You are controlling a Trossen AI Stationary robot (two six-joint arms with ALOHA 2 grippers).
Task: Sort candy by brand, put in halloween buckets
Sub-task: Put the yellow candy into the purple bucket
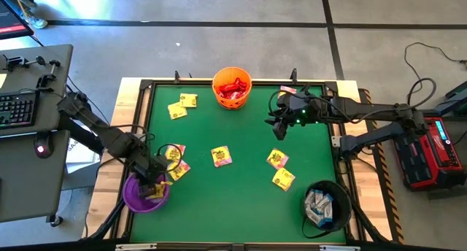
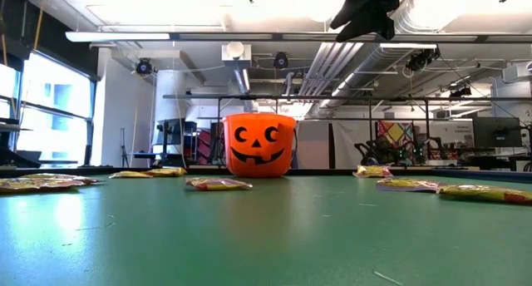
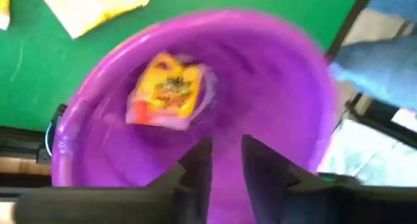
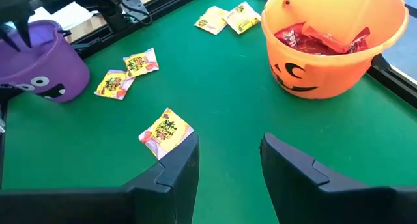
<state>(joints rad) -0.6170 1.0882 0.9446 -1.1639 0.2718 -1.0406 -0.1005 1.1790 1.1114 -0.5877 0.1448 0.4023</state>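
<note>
The left gripper [image 1: 151, 184] hangs directly over the purple bucket [image 1: 139, 196] at the table's near left corner, its fingers [image 3: 195, 167] only narrowly parted and gripping nothing; one yellow packet [image 3: 166, 90] already lies inside. The right gripper [image 1: 278, 125] hovers with its fingers partly spread and empty, right of the orange bucket [image 1: 232, 87], which holds red candy [image 4: 319, 40]. The black bucket [image 1: 325, 204] at the near right holds white-blue packets [image 1: 319, 203]. Loose yellow packets remain: a pair [image 1: 175, 161] just beside the purple bucket, nearest the left arm, and two [image 1: 280, 168] near the right arm.
</note>
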